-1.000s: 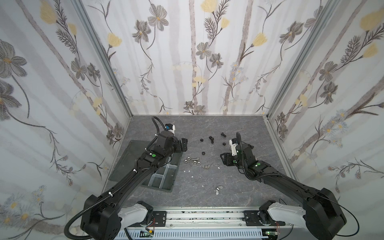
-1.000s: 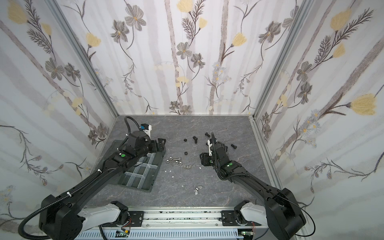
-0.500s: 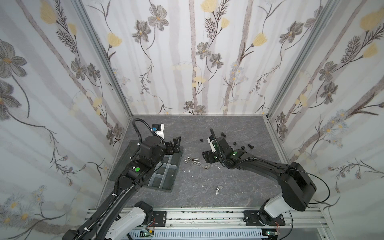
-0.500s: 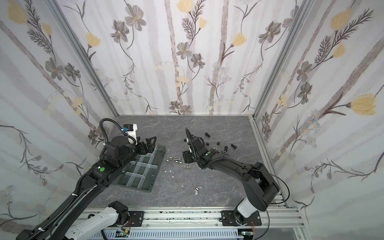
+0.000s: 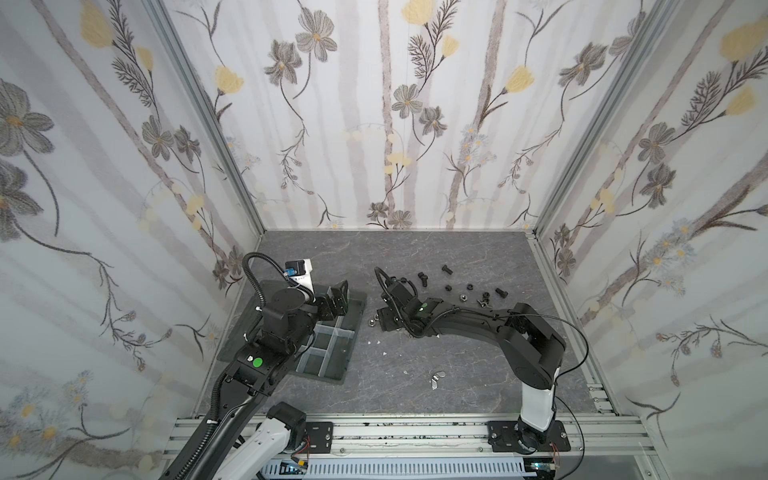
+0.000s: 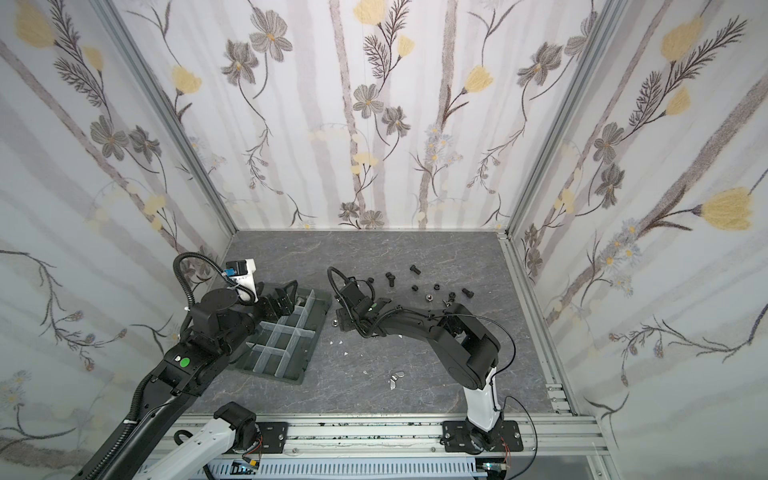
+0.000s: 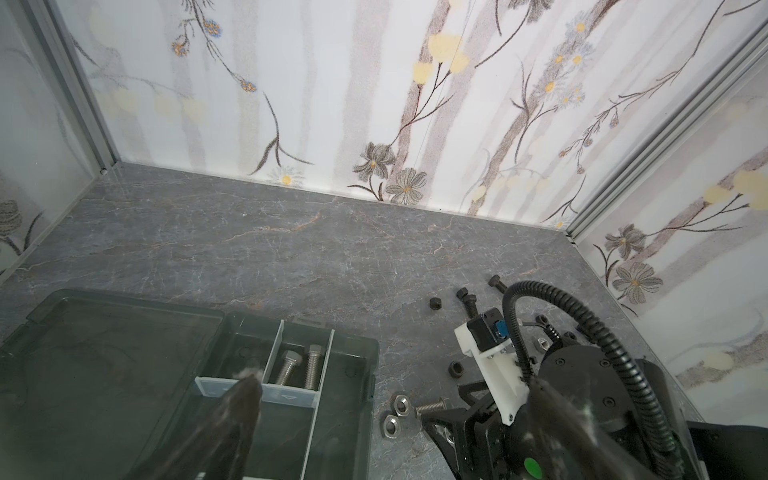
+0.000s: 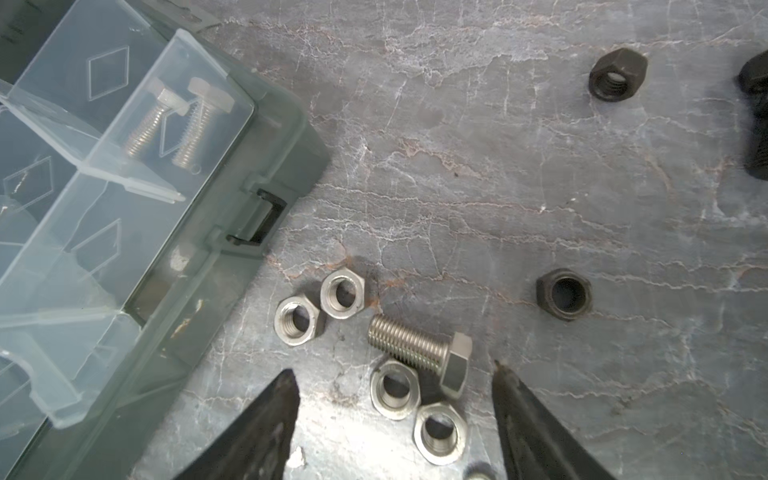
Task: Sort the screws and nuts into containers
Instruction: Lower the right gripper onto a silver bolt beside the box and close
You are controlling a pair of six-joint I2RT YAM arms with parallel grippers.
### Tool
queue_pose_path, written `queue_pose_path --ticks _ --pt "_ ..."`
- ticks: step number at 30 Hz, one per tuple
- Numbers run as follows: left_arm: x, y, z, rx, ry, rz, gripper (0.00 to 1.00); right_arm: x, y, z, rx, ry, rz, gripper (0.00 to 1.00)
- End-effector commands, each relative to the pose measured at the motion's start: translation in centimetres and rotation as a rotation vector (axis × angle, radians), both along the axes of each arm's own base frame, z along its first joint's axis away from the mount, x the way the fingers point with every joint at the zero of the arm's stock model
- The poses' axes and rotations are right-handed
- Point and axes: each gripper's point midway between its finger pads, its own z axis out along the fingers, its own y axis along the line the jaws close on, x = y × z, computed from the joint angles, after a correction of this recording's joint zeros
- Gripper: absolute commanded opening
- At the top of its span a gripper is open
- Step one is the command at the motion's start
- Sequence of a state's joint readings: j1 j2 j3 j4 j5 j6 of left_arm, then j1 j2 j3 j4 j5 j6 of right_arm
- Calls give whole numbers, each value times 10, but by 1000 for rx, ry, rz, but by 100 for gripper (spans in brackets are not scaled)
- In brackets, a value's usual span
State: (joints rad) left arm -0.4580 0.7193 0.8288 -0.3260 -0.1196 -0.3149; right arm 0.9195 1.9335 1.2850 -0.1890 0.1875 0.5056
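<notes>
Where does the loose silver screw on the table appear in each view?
Both top views: not visible; the right arm covers that spot beside the tray.
Left wrist: screw beside two silver nuts, near the tray.
Right wrist: just ahead of the fingers.
Shared landmark: the tray.

floral wallpaper walls (image 5: 395,104), grey marbled floor (image 5: 374,249)
</notes>
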Motion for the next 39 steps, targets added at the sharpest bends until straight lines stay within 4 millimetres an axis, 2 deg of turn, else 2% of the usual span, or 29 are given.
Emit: queue_pose_path --ticks 1,7,17,24,28,35,39 --pt "2 4 3 1 -30 22 100 5 -5 -6 -43 -2 -42 75" --pt "1 4 -3 -3 -30 20 100 6 -7 -18 -92 9 -63 75" --pt "-2 7 -2 -4 -42 27 100 6 -3 -33 -128 25 -59 72" --pt "-2 8 -3 -1 -41 30 100 6 -5 -44 -150 33 -61 66" --pt "-2 10 -4 9 -41 39 100 9 -6 -44 -164 22 -64 63" --pt "-1 10 -6 12 -39 43 100 12 -5 -43 -171 14 -59 49" --pt "-1 11 -6 17 -39 49 100 11 -4 -39 -162 14 -56 47"
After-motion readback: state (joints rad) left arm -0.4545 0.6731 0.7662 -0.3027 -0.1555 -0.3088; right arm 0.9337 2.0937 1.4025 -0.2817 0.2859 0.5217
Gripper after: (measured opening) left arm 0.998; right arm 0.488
